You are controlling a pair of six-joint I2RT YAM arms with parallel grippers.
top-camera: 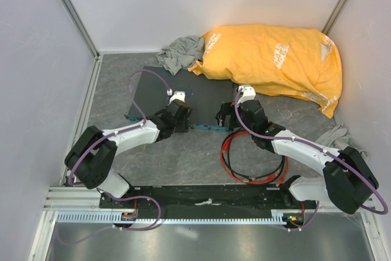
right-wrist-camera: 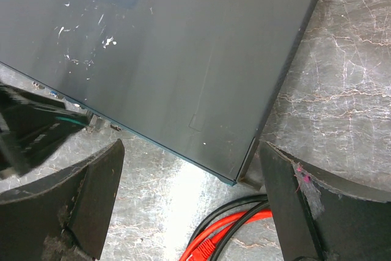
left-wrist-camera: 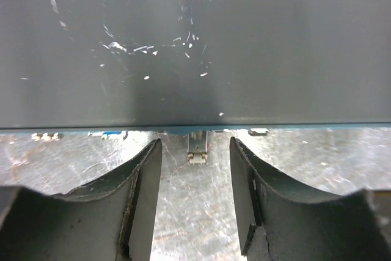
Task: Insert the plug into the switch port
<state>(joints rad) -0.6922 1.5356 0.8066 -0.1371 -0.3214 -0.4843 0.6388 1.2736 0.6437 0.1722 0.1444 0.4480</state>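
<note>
The switch (top-camera: 177, 93) is a flat dark grey box; its thin blue-green front edge (left-wrist-camera: 293, 129) faces my arms, and single ports cannot be made out. My left gripper (left-wrist-camera: 195, 203) is open at that edge, above the table. A small pale connector piece (left-wrist-camera: 197, 149) sticks out of the edge between its fingertips, touched by neither, with no cable showing on it. My right gripper (right-wrist-camera: 189, 212) is wide open over the switch's near right corner (right-wrist-camera: 235, 178). Below it lie a red cable (right-wrist-camera: 244, 221) and a red plug (right-wrist-camera: 208, 250).
A black cable (right-wrist-camera: 235, 209) runs alongside the red cable, both coiled on the marble table (top-camera: 253, 163) in front of the switch. An orange bag (top-camera: 275, 59) and grey cloth (top-camera: 180, 52) lie behind the switch. More grey cloth (top-camera: 342, 134) lies at the right wall.
</note>
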